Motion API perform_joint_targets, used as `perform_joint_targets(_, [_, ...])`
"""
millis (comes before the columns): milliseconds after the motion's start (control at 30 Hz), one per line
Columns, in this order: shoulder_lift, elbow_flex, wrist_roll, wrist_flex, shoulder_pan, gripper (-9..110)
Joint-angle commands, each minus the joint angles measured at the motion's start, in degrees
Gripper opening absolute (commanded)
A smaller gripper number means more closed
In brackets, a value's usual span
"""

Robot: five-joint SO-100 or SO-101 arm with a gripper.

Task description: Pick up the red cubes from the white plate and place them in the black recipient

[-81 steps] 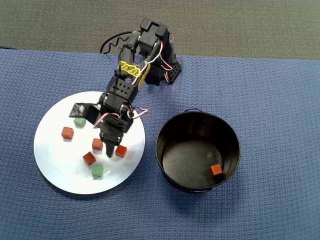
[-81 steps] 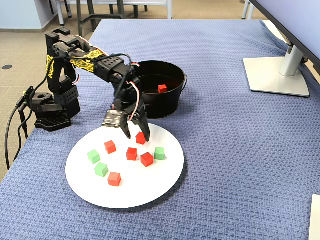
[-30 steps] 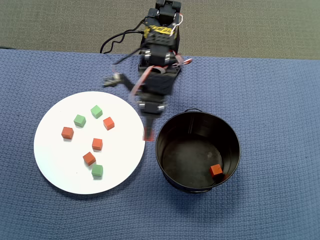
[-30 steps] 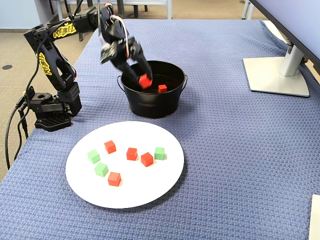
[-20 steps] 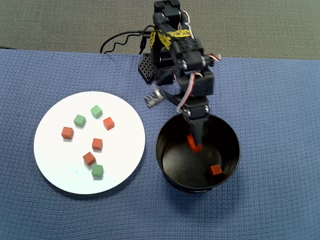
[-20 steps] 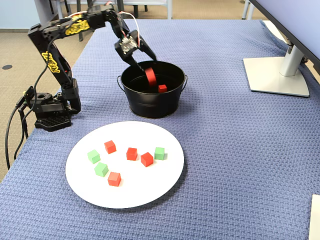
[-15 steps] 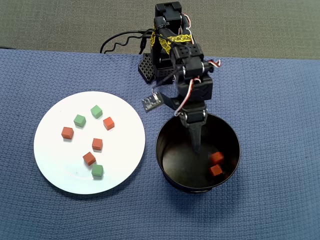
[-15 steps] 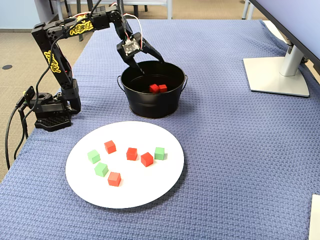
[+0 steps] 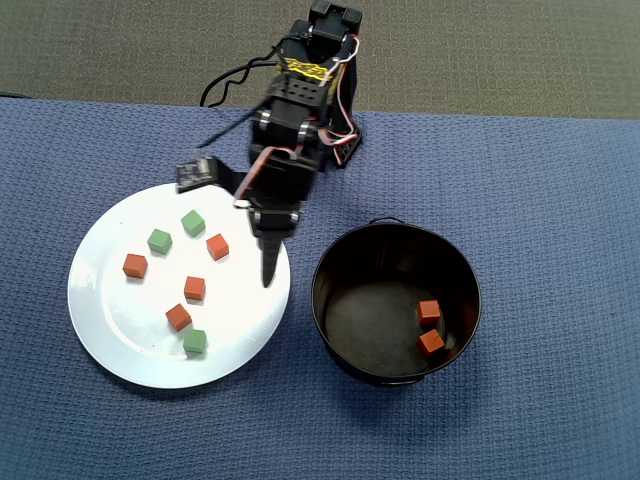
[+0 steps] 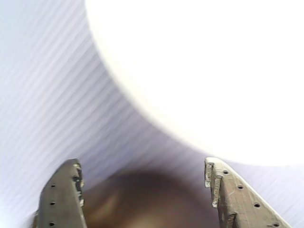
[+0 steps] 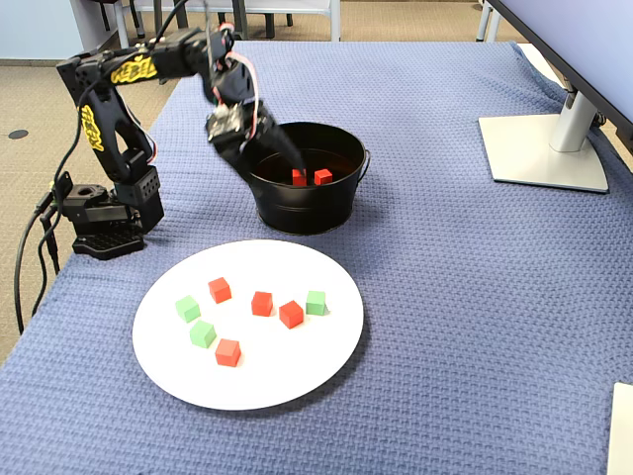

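Note:
The white plate (image 9: 110,300) lies on the left in the overhead view and holds three-plus red cubes, e.g. (image 9: 217,246), (image 9: 195,288), (image 9: 178,317), and three green cubes (image 9: 159,240). The black pot (image 9: 345,255) stands to the right with two red cubes (image 9: 428,311) inside. My gripper (image 9: 268,270) hangs over the plate's right edge, between plate and pot, open and empty. In the wrist view the jaws (image 10: 141,164) stand wide apart with nothing between them; the plate (image 10: 213,71) is a white glare ahead. The fixed view shows the plate (image 11: 277,376), the pot (image 11: 307,210) and the gripper (image 11: 282,148).
A blue woven cloth (image 9: 540,200) covers the table. The arm's base (image 11: 109,223) stands at the left in the fixed view, with cables beside it. A monitor stand (image 11: 544,148) sits at the far right. A dark blur (image 10: 147,204) fills the bottom of the wrist view.

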Motion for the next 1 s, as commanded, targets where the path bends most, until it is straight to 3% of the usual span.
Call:
perform_joint_targets(0, [3.78,1.32,-15.47,-0.18,8.17,25])
perform_joint_targets(367, [-3.16,7.65,-38.23,-8.0,18.02,25])
perform_joint_targets(967, [-9.14,14.15,-44.74,-17.31,20.57,26])
